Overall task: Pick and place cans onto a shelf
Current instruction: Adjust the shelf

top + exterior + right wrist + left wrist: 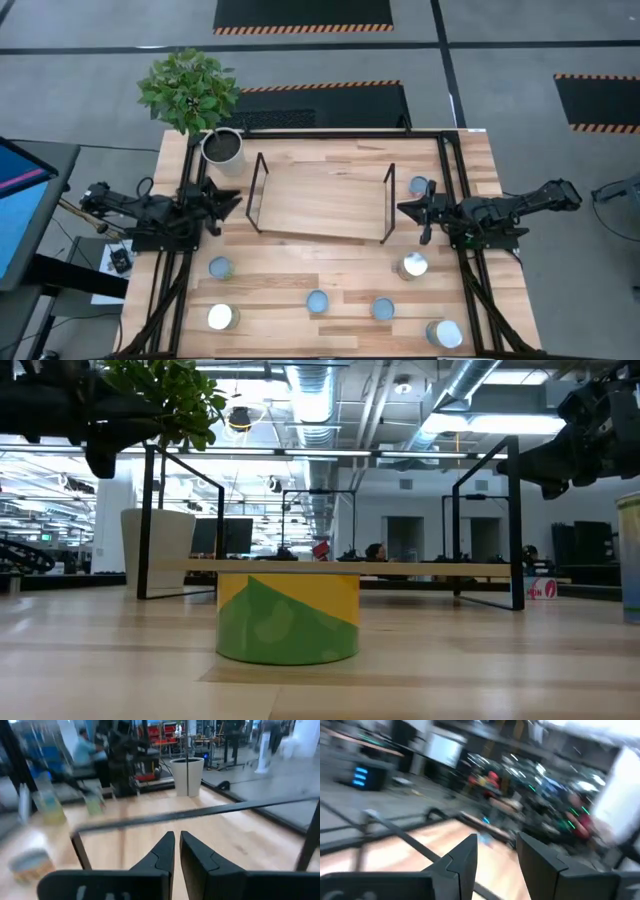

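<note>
Cans point(318, 302) loose on table, shelf point(322, 200) bare

Left end effector point(232, 203) parted, right end effector point(405, 210) near-closed.

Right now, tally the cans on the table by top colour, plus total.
Pale blue tops: 4
Shiny white/silver tops: 3
Total cans: 7, none on the shelf
</note>
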`<control>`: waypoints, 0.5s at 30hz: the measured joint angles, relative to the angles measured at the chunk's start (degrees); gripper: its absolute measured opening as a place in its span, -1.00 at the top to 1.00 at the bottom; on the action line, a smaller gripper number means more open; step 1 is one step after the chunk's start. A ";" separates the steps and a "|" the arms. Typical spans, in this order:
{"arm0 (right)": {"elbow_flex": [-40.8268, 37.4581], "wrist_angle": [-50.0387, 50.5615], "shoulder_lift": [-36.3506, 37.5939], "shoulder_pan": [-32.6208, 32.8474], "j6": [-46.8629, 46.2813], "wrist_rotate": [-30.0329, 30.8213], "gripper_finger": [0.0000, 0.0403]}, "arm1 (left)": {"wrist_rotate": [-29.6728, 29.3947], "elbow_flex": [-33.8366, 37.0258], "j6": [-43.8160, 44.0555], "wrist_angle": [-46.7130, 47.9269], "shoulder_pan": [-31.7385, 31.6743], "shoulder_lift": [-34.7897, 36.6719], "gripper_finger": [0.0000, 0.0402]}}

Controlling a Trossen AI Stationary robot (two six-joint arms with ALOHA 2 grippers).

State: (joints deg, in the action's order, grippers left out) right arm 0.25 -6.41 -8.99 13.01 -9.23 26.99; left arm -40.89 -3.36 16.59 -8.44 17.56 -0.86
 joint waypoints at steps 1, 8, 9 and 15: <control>0.02 -0.68 0.01 0.07 -3.75 -0.15 0.72 | -2.12 0.00 0.01 -1.89 -0.02 0.00 0.36; 0.00 -1.68 -0.01 -0.09 -28.95 -0.05 0.72 | -6.39 -1.43 -5.95 -11.41 -0.04 0.00 0.36; 0.00 -2.33 -0.01 -0.09 -31.08 -0.14 0.72 | -7.52 -2.22 -7.53 -10.87 -0.04 0.00 0.36; 2.82 -8.19 0.46 0.80 -35.19 -7.43 0.72 | -12.91 -11.09 -13.13 1.56 -0.03 0.03 0.36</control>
State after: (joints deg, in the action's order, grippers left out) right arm 3.07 -14.59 -8.53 13.81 -44.42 19.56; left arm -53.80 -14.44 3.45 -6.89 17.54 -0.83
